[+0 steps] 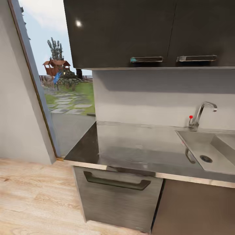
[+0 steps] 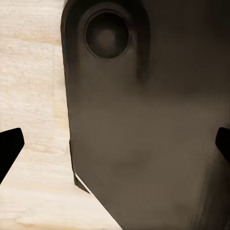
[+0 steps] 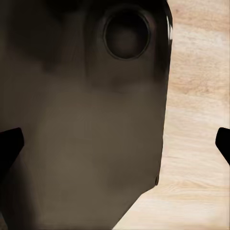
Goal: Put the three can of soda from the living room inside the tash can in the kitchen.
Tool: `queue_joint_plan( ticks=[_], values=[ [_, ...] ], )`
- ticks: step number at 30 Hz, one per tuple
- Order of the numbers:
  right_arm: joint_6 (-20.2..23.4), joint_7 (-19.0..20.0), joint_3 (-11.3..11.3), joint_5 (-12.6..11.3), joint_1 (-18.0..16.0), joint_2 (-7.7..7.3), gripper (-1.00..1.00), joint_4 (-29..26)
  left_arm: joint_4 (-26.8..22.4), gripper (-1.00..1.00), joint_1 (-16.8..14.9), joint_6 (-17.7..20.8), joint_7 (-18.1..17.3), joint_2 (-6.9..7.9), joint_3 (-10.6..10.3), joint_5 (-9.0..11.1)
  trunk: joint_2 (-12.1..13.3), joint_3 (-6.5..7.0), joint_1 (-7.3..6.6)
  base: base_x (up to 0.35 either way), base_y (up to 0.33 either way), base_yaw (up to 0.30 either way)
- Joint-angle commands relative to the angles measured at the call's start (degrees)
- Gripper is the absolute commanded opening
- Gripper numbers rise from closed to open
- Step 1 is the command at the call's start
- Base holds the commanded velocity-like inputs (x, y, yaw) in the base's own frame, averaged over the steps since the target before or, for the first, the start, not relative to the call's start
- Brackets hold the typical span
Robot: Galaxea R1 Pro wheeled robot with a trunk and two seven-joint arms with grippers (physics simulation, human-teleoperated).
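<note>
ahead, steel counter (image 1: 130,147) with sink (image 1: 209,153) and chrome tap (image 1: 200,114).

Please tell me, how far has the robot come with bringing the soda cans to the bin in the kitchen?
Done: the robot has reached the kitchen; the head view faces the steel counter, sink and tap.
In hand: nothing. The left gripper and right gripper are both open and empty, hanging over the wood floor.
Left: finding the cans and the bin; how many are already binned cannot be judged here.
</note>
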Motion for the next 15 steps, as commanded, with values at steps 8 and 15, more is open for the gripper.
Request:
queue_joint_plan(
  ticks=[8, 15],
  values=[
    [-1.15, 0.35, 0.2, 0.46, -0.19, 0.1, 1.0, -1.01, 0.82, 1.0, 1.1, 0.19, 0.03, -1.86, 0.45, 0.29, 0.01, 0.0, 0.0, 0.0, 0.0, 0.0],
    [-1.15, 0.35, 0.2, 0.46, -0.19, 0.1, 1.0, -1.01, 0.82, 1.0, 1.1, 0.19, 0.03, -1.86, 0.45, 0.29, 0.01, 0.0, 0.0, 0.0, 0.0, 0.0]
  ],
)
